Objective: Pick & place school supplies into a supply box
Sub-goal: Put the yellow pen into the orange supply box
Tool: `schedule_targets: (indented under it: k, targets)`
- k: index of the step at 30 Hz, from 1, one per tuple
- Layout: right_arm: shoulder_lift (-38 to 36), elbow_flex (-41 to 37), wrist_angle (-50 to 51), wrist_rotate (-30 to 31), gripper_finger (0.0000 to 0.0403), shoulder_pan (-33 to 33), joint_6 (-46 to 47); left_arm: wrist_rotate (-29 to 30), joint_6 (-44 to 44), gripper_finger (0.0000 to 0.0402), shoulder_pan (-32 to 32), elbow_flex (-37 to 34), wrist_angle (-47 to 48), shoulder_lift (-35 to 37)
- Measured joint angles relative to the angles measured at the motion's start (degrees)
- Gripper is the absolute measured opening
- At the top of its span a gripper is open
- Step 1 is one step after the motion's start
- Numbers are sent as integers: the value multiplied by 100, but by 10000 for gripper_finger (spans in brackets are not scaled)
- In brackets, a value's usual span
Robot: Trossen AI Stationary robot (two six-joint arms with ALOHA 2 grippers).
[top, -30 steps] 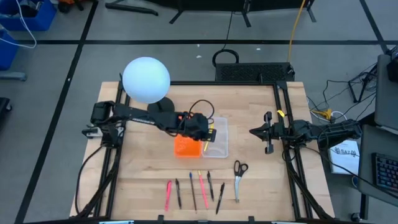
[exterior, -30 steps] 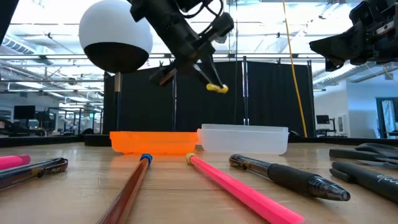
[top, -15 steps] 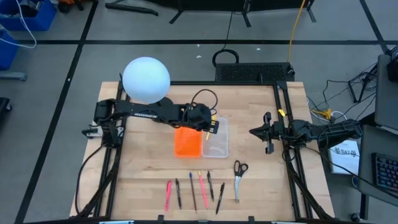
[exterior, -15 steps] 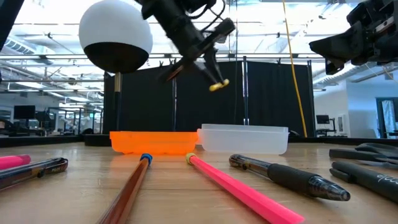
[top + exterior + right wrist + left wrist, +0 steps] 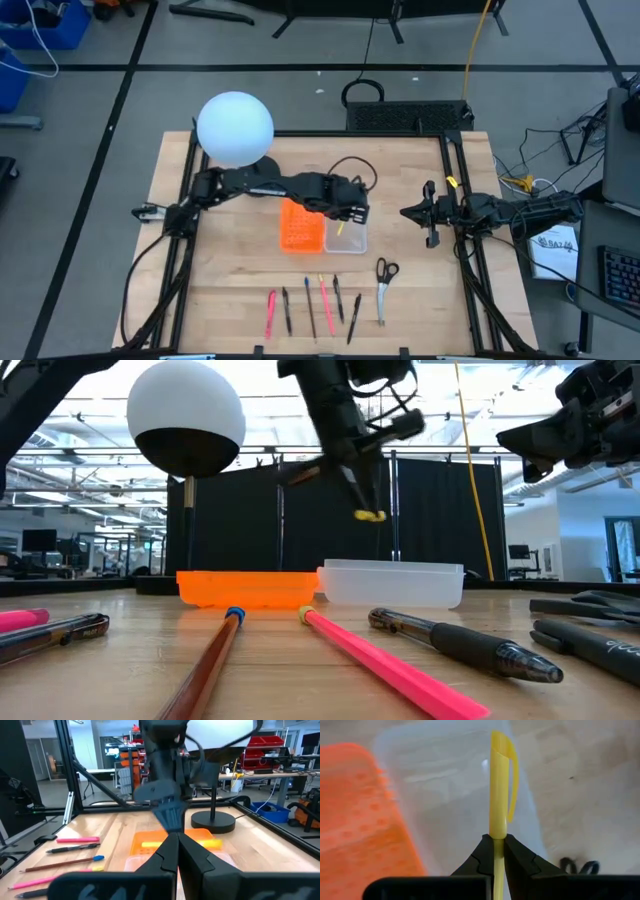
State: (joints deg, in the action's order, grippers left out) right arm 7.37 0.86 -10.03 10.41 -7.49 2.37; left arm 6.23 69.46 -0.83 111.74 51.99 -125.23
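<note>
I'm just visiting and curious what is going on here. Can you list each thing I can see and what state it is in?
Left tool: shut on yellow pen, above the clear box.
Yellow pen: held in the air, not yet in the box.
Clear box: on the table, looks empty.
Right tool: shut, holding nothing, waiting at the right.
Scissors: lying on the table.
Pens and pencils: lying in a row on the table.

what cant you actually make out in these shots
- High view: the left hand covers part of the supply box, so its contents stay unclear.
- Left wrist view: the yellow pen runs off the bottom edge between the fingers.
- Low view: the scissors are cut by the right edge.
</note>
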Motion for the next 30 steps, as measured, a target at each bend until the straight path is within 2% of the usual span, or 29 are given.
schedule_targets:
  k: [5,10,24,30]
  targets:
    - [7,0,29,-9,0,0,0,-4,265,22,14,41,22,-308]
    - [7,0,42,-15,0,0,0,-58,656,22,-22,-204,-141,-309]
    - [16,0,43,-9,0,0,0,-128,681,22,41,-240,-239,-573]
    - [40,0,56,-9,0,0,0,-165,766,44,93,-240,-249,-642]
